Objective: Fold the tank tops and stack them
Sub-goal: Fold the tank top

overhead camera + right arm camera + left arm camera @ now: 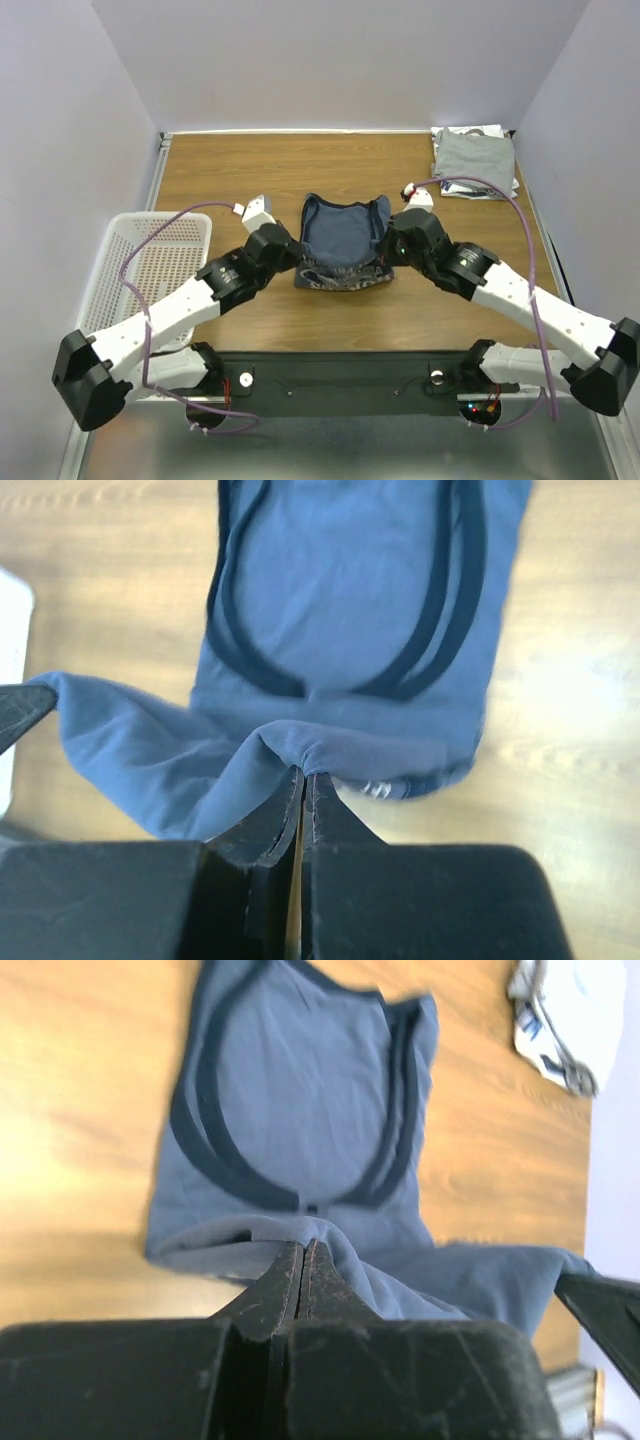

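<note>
The slate-blue tank top [343, 240] with navy trim lies mid-table, its near hem lifted and folded toward the straps. My left gripper [298, 262] is shut on the hem's left corner, seen in the left wrist view [304, 1247] against the blue cloth [300, 1090]. My right gripper [384, 258] is shut on the hem's right corner, seen in the right wrist view [302, 773] against the blue cloth [350, 590]. Pale lettering shows under the fold [385, 788]. A folded light grey tank top [474, 160] lies on white ones at the back right.
A white plastic mesh basket [150, 270] stands at the table's left edge beside the left arm. The grey and white pile also shows in the left wrist view [565, 1020]. Pale grey walls close in the table on three sides.
</note>
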`<control>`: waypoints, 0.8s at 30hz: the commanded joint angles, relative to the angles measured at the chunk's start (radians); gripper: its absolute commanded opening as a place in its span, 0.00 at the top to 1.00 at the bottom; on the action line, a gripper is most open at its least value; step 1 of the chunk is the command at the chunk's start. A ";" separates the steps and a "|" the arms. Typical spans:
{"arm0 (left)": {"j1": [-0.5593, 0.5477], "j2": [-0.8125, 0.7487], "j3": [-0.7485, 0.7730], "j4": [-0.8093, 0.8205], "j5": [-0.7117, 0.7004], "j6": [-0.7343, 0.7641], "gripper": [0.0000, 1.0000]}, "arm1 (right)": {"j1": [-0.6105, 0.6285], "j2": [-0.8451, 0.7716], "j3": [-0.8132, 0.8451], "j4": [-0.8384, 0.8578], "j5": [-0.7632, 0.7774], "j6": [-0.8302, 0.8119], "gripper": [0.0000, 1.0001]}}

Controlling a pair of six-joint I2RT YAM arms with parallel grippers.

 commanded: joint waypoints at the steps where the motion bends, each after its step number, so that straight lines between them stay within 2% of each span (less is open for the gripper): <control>1: 0.115 0.058 0.078 0.174 0.119 0.146 1.00 | -0.104 0.073 0.054 0.167 0.034 -0.094 1.00; 3: 0.179 0.108 0.102 0.213 0.142 0.162 1.00 | -0.197 0.104 0.057 0.230 -0.061 -0.107 1.00; 7: 0.274 0.205 0.154 0.300 0.222 0.178 1.00 | -0.305 0.186 0.082 0.321 -0.159 -0.143 0.99; 13: 0.386 0.422 0.317 0.415 0.300 0.200 1.00 | -0.417 0.393 0.182 0.417 -0.271 -0.169 1.00; 19: 0.458 0.786 0.542 0.592 0.436 0.192 1.00 | -0.528 0.699 0.298 0.547 -0.348 -0.146 1.00; 22: 0.480 1.029 0.673 0.698 0.527 0.203 1.00 | -0.558 0.837 0.370 0.595 -0.350 -0.137 1.00; 24: 0.482 1.117 0.812 0.701 0.571 0.229 1.00 | -0.572 0.876 0.390 0.601 -0.348 -0.126 1.00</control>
